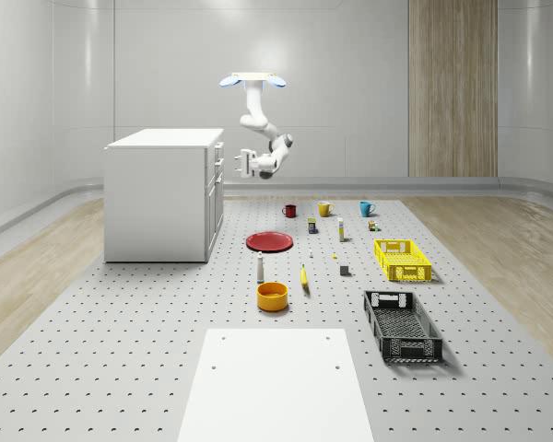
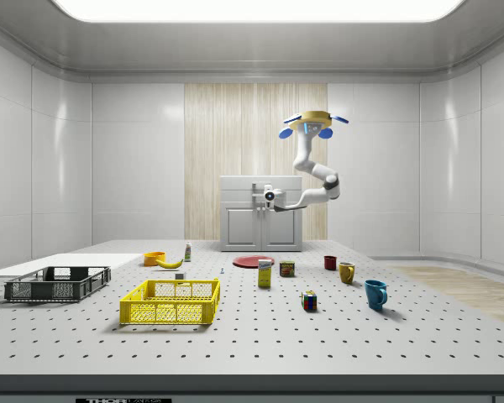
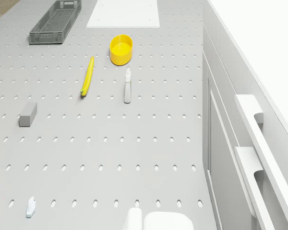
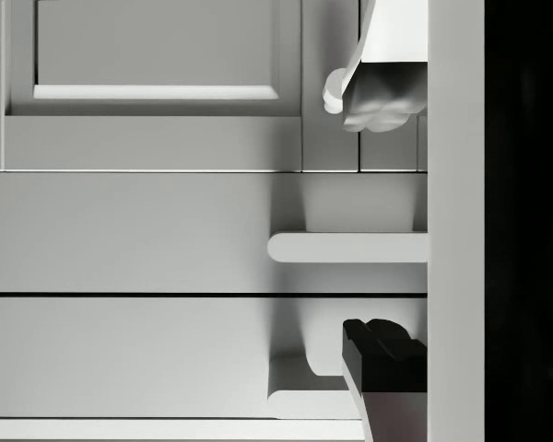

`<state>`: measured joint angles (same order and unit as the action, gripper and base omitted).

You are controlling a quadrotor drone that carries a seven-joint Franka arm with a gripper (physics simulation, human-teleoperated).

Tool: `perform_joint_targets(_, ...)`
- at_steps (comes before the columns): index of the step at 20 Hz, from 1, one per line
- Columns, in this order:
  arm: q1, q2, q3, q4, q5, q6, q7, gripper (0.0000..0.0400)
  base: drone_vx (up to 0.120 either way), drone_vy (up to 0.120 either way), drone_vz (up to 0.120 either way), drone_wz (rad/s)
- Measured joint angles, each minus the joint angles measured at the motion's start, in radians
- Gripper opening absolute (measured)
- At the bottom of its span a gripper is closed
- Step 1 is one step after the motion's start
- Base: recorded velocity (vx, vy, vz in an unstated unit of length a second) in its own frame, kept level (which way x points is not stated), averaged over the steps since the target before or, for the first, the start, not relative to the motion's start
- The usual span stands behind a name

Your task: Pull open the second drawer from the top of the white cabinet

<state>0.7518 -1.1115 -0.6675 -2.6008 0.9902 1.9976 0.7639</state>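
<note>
The drone [image 1: 252, 80] hovers in the air beside the white cabinet [image 1: 161, 195], on the whole-scene view's right of it, above the holed counter [image 1: 120, 341]; its arm [image 1: 261, 124] bends down and across so that the tool [image 1: 241, 164] points at the cabinet's drawer side; in the whole-scene view the tool is near the drawer handles but looks just apart from them; in the wrist view the two fingers [image 4: 373, 101] stand wide apart, one on each side of a handle bar [image 4: 350, 247], and they hold nothing; that bar seems to belong to the second drawer from the top [image 4: 129, 230], which looks fully closed, its front flat with the others; so the step in hand is likely lining up on the handle before the grab; the next move probably calls for easing the tool forward until the bar sits between the fingers, closing them on it, then pulling straight back away from the cabinet.
</note>
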Motion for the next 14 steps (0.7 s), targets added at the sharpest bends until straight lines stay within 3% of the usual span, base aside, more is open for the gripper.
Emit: perform_joint_targets(14,0.032,0.039,0.065,-0.039,0.098,0.079,-0.063,0.0300,0.000,0.000,0.000,0.000)
